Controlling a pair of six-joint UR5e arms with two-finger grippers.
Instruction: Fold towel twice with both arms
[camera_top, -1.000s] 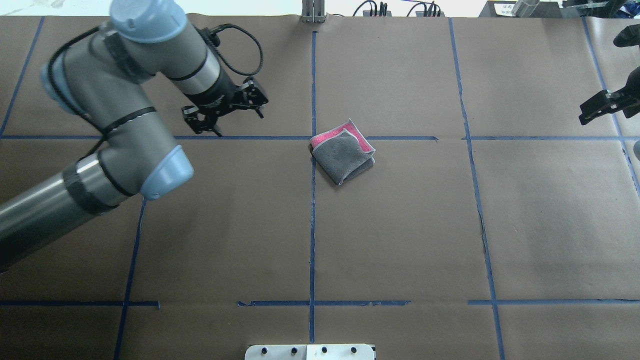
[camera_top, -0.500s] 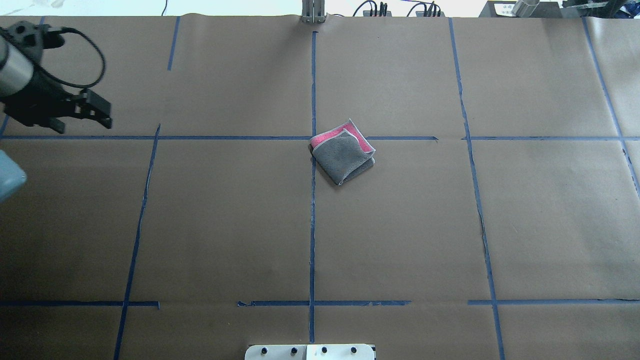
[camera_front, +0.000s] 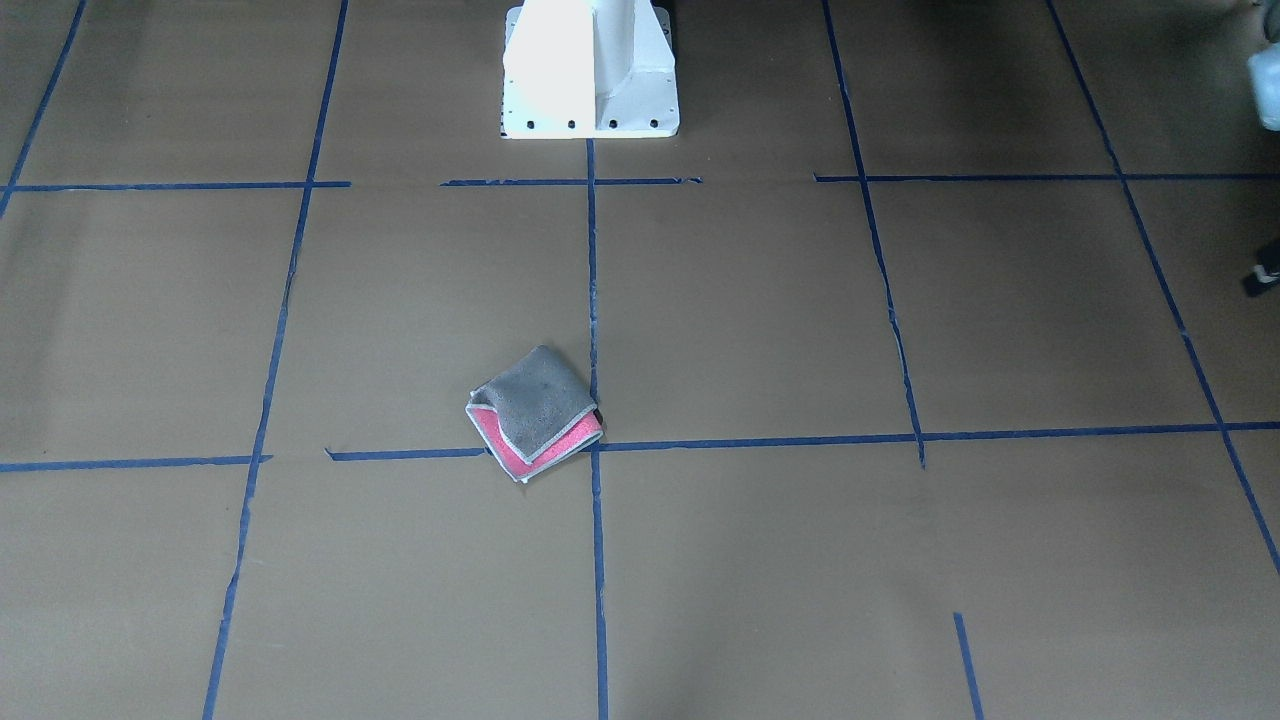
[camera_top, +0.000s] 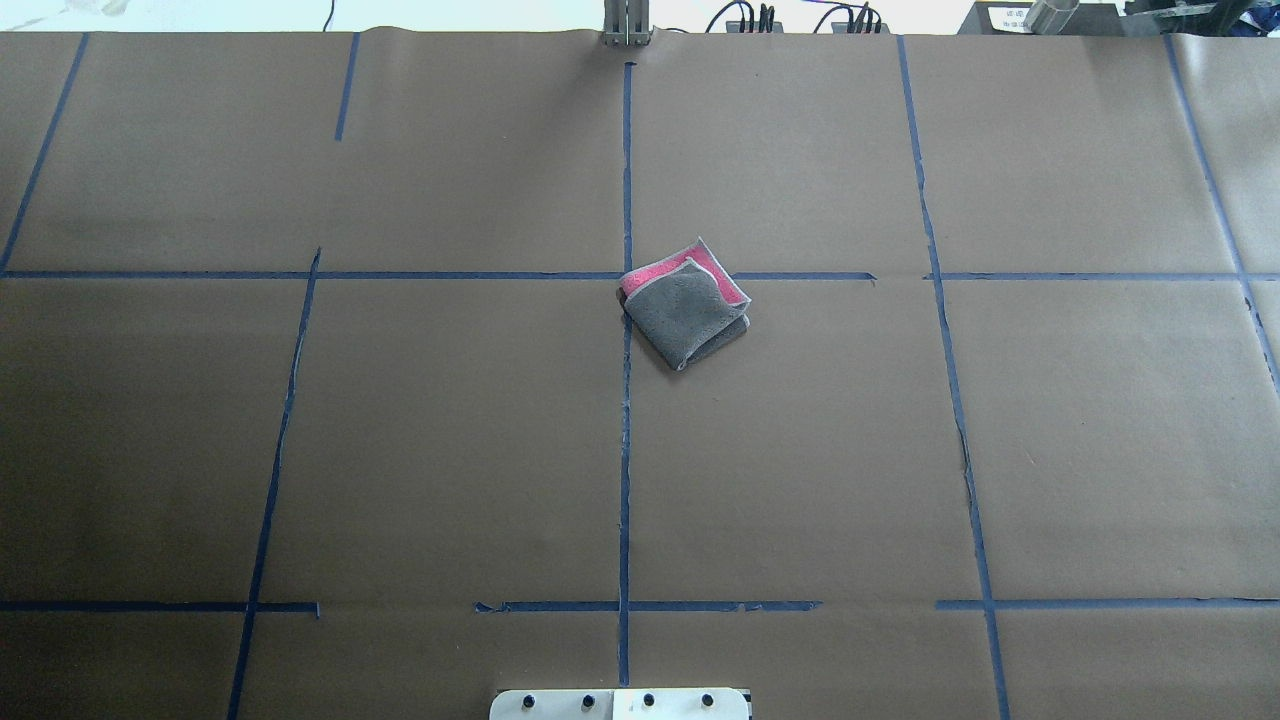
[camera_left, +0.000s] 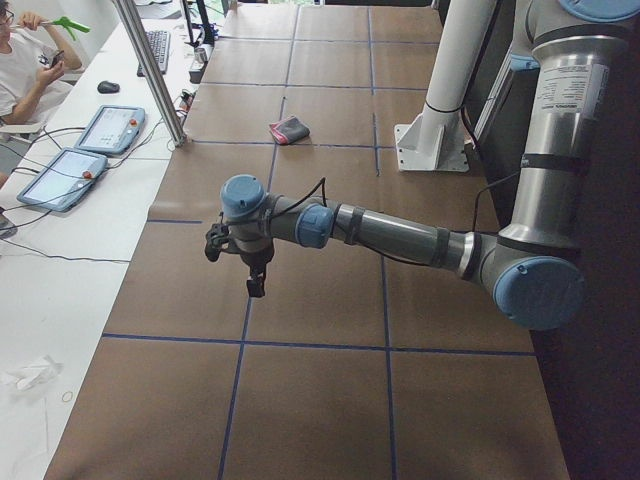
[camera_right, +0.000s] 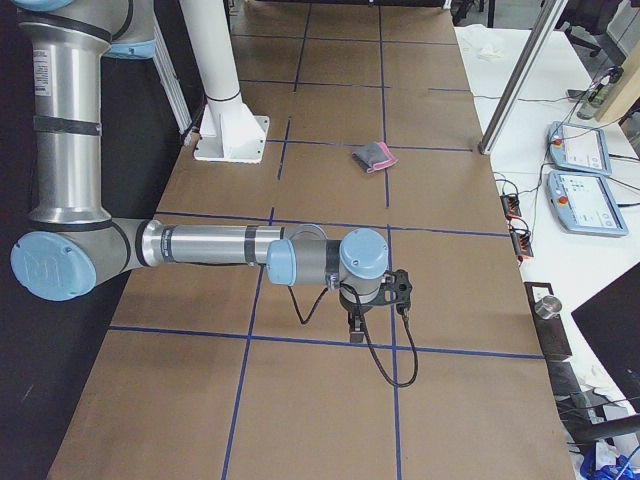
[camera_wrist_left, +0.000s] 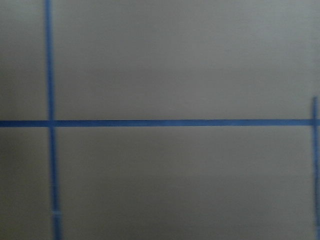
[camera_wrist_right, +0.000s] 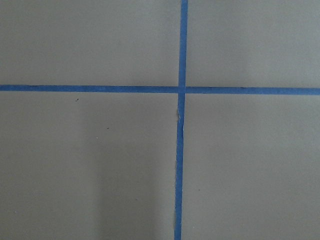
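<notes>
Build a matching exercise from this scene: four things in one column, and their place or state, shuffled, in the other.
1. towel
2. left gripper
3. right gripper
4. pedestal

A. white, at the table edge nearest the robot
B. hangs above the table, far toward the robot's right
C. folded, grey on top, pink strip showing
D. hangs above the table, far toward the robot's left

Pairs: 1-C, 2-D, 3-B, 4-A
</notes>
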